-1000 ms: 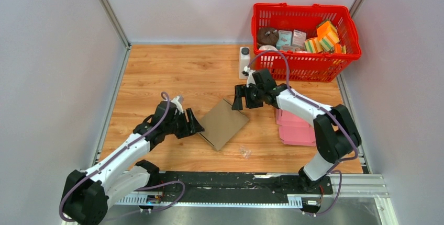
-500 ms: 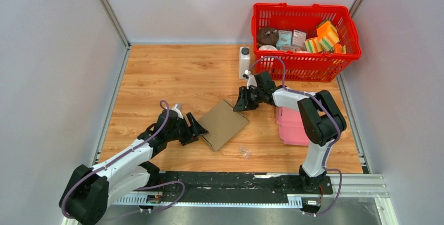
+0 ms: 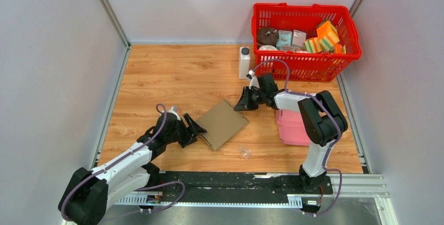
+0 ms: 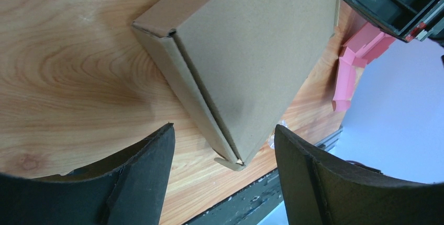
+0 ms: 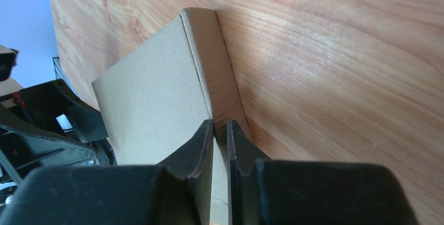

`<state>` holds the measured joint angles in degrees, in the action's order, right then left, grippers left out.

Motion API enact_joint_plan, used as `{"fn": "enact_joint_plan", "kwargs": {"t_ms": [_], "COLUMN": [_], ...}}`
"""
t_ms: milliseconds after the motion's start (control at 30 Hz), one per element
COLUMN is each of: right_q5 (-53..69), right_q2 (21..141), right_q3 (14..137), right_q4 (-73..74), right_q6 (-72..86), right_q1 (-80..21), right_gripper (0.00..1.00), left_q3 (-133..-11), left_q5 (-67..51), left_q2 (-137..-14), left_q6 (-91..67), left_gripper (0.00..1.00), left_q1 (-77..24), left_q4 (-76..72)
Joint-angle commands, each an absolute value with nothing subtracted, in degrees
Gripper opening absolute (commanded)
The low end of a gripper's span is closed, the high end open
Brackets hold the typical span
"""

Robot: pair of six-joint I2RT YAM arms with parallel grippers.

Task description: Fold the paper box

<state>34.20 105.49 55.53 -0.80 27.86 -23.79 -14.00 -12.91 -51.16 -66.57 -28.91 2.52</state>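
The brown paper box (image 3: 224, 123) lies flat and closed on the wooden table, turned diagonally. My left gripper (image 3: 195, 129) sits low at its left corner, open. In the left wrist view its fingers (image 4: 224, 127) stand wide on either side of the box's (image 4: 256, 52) near corner without touching it. My right gripper (image 3: 241, 103) is at the box's far right edge. In the right wrist view its fingers (image 5: 220, 123) are nearly together, with the edge of the box (image 5: 152, 110) pinched in the thin gap.
A red basket (image 3: 303, 68) full of small items stands at the back right, with a white bottle (image 3: 244, 63) beside it. Pink sheets (image 3: 293, 128) lie under the right arm. A scrap of clear plastic (image 3: 244, 153) lies near the front rail (image 3: 235, 183).
The right gripper has dropped onto the box's far right edge and closed from wide to nearly together. The left gripper opened a little wider and slid slightly toward the box.
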Motion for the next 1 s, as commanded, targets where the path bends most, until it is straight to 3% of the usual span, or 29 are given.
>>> {"fn": "enact_joint_plan", "kwargs": {"t_ms": [0, 333, 733, 833, 867, 933, 967], "right_q5": [29.18, 30.94, 32.43, 32.96, 32.87, 32.78, 32.52], "right_q2": [106.96, 107.84, 109.77, 108.9, 108.37, 106.01, 104.78], "right_q3": [52.3, 51.68, 51.33, 50.98, 50.98, 51.33, 52.2], "right_q4": [0.7, -1.49, -4.12, -4.57, -4.14, -1.51, -0.28], "right_q6": [29.18, 31.29, 35.06, 35.16, 34.9, 33.93, 32.1], "right_q1": [-22.94, -21.88, -21.53, -21.71, -21.71, -21.71, -21.8], "right_gripper": [0.12, 0.1, 0.11, 0.13, 0.19, 0.27, 0.36], "left_q3": [-11.34, -10.28, -9.94, -10.37, -10.37, -10.28, -10.46], "left_q5": [-10.9, -14.32, -13.36, -13.01, -12.92, -12.75, -12.83], "left_q2": [-49.22, -56.07, -62.84, -63.81, -63.46, -62.58, -61.1], "left_q6": [-70.93, -74.7, -80.15, -80.77, -81.12, -82.17, -82.53], "left_gripper": [0.78, 0.79, 0.78, 0.67, 0.56, 0.47, 0.45], "left_q1": [-29.18, -29.18, -31.11, -31.38, -31.38, -31.38, -31.38], "left_q4": [-3.16, -18.62, -26.27, -27.51, -27.6, -26.81, -25.59]}}
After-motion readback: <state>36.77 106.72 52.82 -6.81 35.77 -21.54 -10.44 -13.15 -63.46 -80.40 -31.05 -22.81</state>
